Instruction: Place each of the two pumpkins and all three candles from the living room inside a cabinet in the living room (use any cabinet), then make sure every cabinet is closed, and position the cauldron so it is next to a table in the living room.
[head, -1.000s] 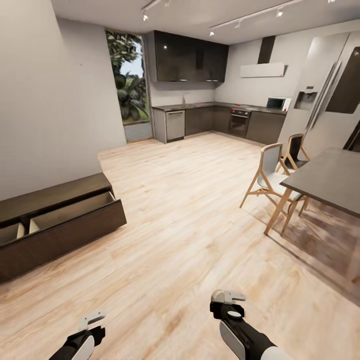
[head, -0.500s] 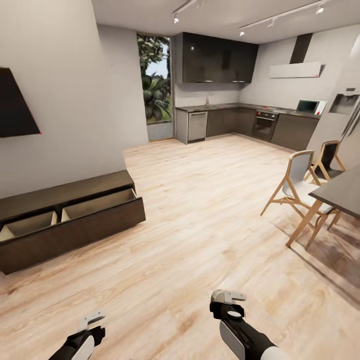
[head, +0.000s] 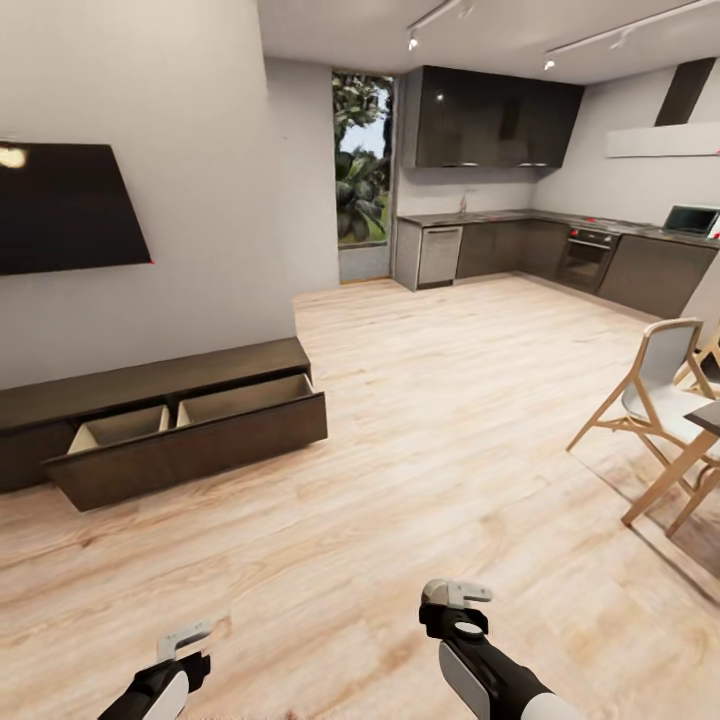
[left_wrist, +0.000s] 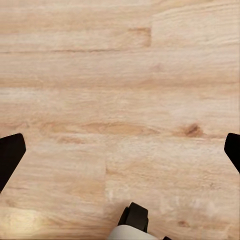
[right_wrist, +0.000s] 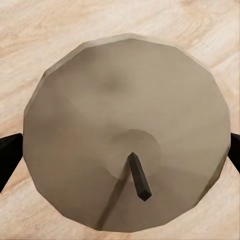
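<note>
Since a second ago the whole head view has swung leftward, which is the camera turning, not the furniture: the cabinet (head: 190, 425) now sits nearer the middle left of the picture, a dark wall screen (head: 65, 205) has come into sight above it, and the dining chairs (head: 655, 410) have slid to the right edge. Both arms hold the same pose low in the picture.

That long, low, dark-brown cabinet stands against the left wall, with one wide drawer pulled out and its two pale beige compartments showing nothing inside from this angle. Bare wood floor (head: 430, 450) lies between it and the robot. A kitchen fills the far right.

At the near edge, the right end effector (head: 455, 600) has a candle (right_wrist: 127, 135) between its fingers. In the right wrist view the candle is seen from above: a grey-beige faceted dome with a short dark wick, the dark fingertips (right_wrist: 10, 155) just touching its opposite sides. So the right end effector is closed around the candle's round body.

The left end effector (head: 183, 640) holds nothing. In the left wrist view its dark fingertips (left_wrist: 11, 155) stand wide apart over plain floorboards.

The candle is probably light and rigid, with a smooth surface that could slip. Its short, round sides are the sensible place to grip, as here, rather than the domed top or the thin wick.
</note>
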